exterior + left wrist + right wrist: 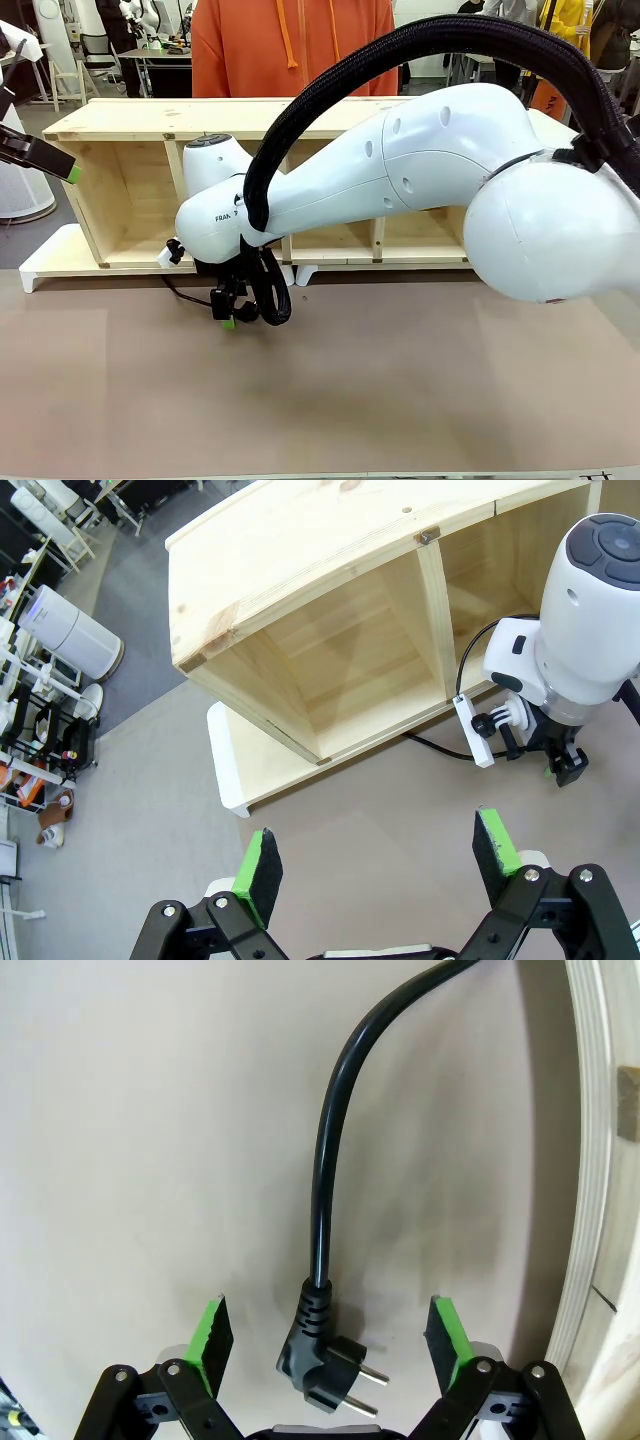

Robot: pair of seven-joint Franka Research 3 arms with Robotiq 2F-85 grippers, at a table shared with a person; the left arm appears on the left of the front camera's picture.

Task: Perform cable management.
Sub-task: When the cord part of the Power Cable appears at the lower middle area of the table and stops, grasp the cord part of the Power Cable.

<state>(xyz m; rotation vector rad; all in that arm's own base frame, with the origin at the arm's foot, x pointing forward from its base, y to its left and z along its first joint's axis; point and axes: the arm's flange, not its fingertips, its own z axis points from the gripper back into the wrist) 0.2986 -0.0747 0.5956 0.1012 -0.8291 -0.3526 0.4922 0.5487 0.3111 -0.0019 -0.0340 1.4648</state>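
Right end effector (330, 1332): fingers spread wide over the surface (150, 1140), gripping nothing. The cable (322, 1200) lies flat on the surface. Its plug (318, 1358) sits at 6 o'clock in the right wrist view, between the green pads (212, 1335) and clear of both, with the cord running toward 12 o'clock. Wooden shelf (600, 1210) edge at 3 o'clock. Left end effector (377, 865): spread, empty, well apart from the cable.

On the table (400, 400), a wooden shelf (130, 120) is set along the far edge; the cable (322, 1210) is laid flat before it, plug (318, 1360) included.
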